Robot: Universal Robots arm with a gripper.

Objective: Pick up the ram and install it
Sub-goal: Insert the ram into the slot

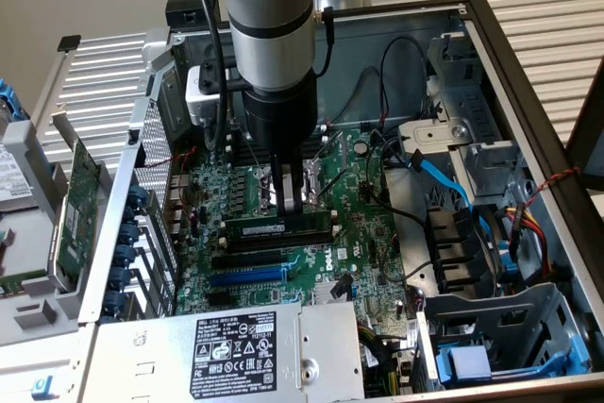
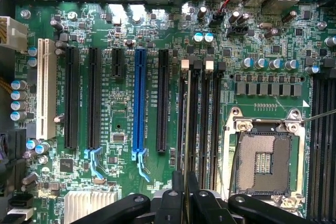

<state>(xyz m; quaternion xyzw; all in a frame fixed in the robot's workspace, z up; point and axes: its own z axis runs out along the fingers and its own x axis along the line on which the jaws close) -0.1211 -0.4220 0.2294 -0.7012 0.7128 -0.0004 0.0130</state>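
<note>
The ram (image 1: 280,229) is a long thin green stick with a white label strip. It stands on edge along a black memory slot on the motherboard (image 1: 363,233) inside the open computer case. My gripper (image 1: 291,203) comes straight down onto its middle, with the fingers shut on it. In the wrist view the ram (image 2: 184,129) is seen edge-on as a thin line in the slot row beside the CPU socket (image 2: 265,161). There the gripper (image 2: 185,195) pinches it between two black fingertips (image 2: 174,195). Whether the ram is fully seated cannot be told.
Black memory slots (image 2: 210,124) with white end clips lie beside the ram. A blue card slot (image 2: 139,103) and black card slots sit further off. A green expansion card (image 1: 77,205) stands outside the case at the exterior view's left. The power supply (image 1: 236,346) and blue cable (image 1: 444,176) flank the board.
</note>
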